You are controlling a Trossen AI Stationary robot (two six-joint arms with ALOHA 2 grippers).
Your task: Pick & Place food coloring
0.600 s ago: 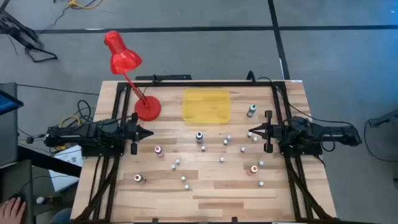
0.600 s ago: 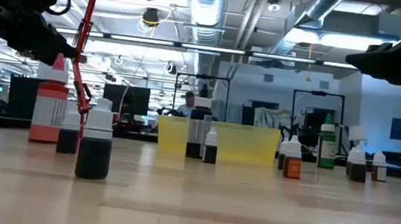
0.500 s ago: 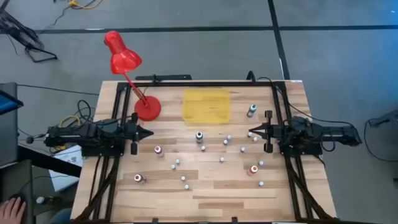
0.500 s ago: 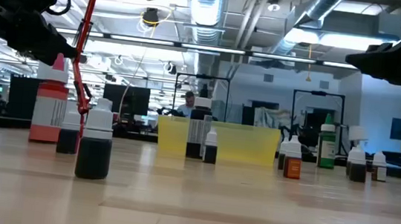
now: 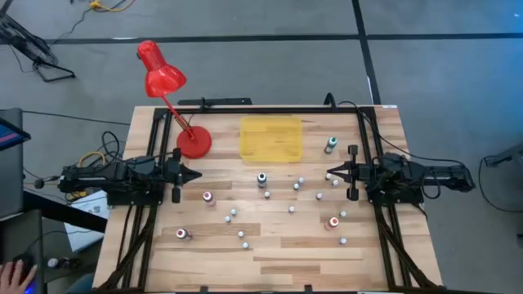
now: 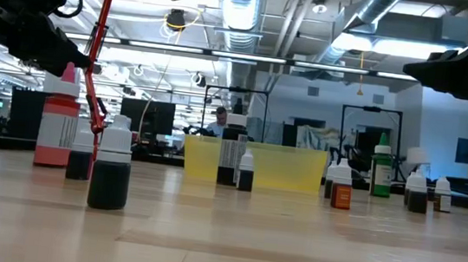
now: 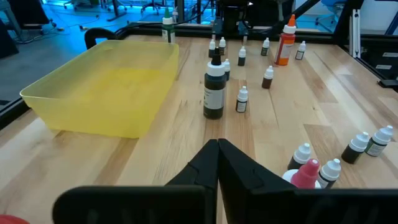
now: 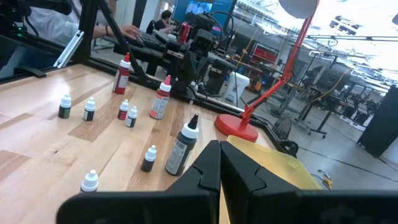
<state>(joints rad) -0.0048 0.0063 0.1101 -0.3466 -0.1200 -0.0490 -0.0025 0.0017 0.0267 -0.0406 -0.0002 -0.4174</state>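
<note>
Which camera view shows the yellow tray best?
The left wrist view: the yellow tray fills much of the picture, showing its walls and empty inside. The high view shows the tray only as a flat rectangle. The low view shows one side wall, partly behind bottles. The right wrist view shows only a corner.

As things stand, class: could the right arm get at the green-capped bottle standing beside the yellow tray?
Probably yes: the green-capped bottle stands alone, apart from the yellow tray, near the shut right gripper, with bare wood between.
</note>
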